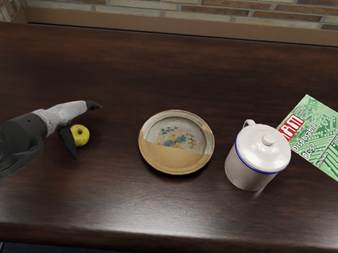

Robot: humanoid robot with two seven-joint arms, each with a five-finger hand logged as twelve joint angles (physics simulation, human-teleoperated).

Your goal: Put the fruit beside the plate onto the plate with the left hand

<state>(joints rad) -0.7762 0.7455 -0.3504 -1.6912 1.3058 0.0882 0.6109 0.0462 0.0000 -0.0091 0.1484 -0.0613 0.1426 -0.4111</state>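
Observation:
A small yellow fruit [80, 135] lies on the dark table, left of a round brown and cream plate [175, 160] with a painted centre. My left hand [75, 128] comes in from the left edge and sits right at the fruit. One dark finger [92, 105] points out behind the fruit and another [69, 144] reaches down on its near left side. The fingers are spread around the fruit without closing on it. The fruit rests on the table. The right arm is out of view.
A white lidded mug [257, 156] with a blue rim stands right of the plate. A green packet [322, 138] lies at the right edge. A brick wall [179, 1] runs behind the table.

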